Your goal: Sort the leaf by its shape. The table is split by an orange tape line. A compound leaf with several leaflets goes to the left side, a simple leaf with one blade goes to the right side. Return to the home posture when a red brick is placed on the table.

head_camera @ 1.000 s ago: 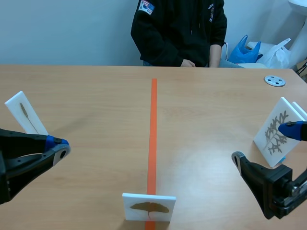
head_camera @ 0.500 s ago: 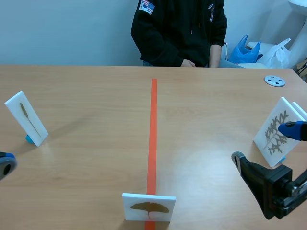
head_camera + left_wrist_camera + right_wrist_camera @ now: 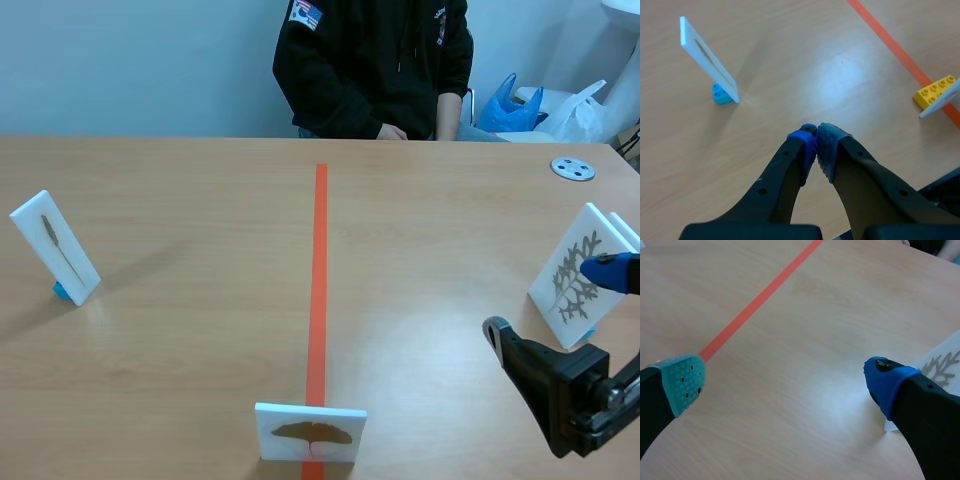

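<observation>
Three white cards stand on the table. The card with a narrow single blade (image 3: 55, 248) (image 3: 707, 57) stands on a blue brick (image 3: 720, 93) at the left, ahead of my left gripper (image 3: 815, 137), which is shut on nothing and out of the scene view. A fan-shaped leaf card (image 3: 310, 432) stands on the orange tape line (image 3: 320, 270) near the front edge; its yellow brick base (image 3: 937, 90) shows in the left wrist view. The branching leaf card (image 3: 580, 275) (image 3: 940, 365) stands at the right, just behind my open right gripper (image 3: 555, 305) (image 3: 785, 382), which holds nothing.
A person in a black jacket (image 3: 375, 65) sits across the table, hands near the far edge. A grey disc (image 3: 573, 168) lies at the far right. Blue and white bags (image 3: 530, 105) sit beyond the table.
My left arm has drawn back to the left and left the scene view. The right arm and all three cards have stayed put.
</observation>
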You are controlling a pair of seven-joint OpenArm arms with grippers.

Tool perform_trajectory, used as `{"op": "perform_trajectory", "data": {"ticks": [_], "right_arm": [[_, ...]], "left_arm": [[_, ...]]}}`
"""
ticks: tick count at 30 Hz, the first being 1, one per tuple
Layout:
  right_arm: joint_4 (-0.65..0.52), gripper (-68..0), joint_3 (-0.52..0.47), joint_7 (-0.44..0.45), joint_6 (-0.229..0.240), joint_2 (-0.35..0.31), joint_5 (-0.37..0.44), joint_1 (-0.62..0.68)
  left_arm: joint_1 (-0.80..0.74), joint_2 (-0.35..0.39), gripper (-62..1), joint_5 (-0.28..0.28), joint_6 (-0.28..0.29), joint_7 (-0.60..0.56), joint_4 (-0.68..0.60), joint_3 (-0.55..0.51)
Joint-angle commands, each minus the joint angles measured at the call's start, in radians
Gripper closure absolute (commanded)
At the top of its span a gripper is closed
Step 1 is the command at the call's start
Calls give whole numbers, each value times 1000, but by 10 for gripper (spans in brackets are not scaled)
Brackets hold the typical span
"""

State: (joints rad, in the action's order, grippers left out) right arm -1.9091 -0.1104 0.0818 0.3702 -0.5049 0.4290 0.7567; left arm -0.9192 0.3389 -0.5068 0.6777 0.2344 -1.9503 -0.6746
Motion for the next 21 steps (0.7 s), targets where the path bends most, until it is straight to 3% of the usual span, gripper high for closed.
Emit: {"op": "perform_trajectory", "data": {"ticks": [1,15,17,21], "right_arm": [[-16,-679,-14,6,-5,-5,4,-25],[-16,-679,-14,-1,-5,-5,4,-26],[-16,-679,-14,-1,-5,-5,4,-26],[-16,-679,-14,-1,-5,-5,4,-26]], "left_arm": [[2,8,-29,-14,-1,-16,-10,5],[3,35,-46,-23,18,-18,-10,5],[3,45,-152,-39,18,-18,-10,5],[3,57,-623,-60,18,-48,-10,6]]}}
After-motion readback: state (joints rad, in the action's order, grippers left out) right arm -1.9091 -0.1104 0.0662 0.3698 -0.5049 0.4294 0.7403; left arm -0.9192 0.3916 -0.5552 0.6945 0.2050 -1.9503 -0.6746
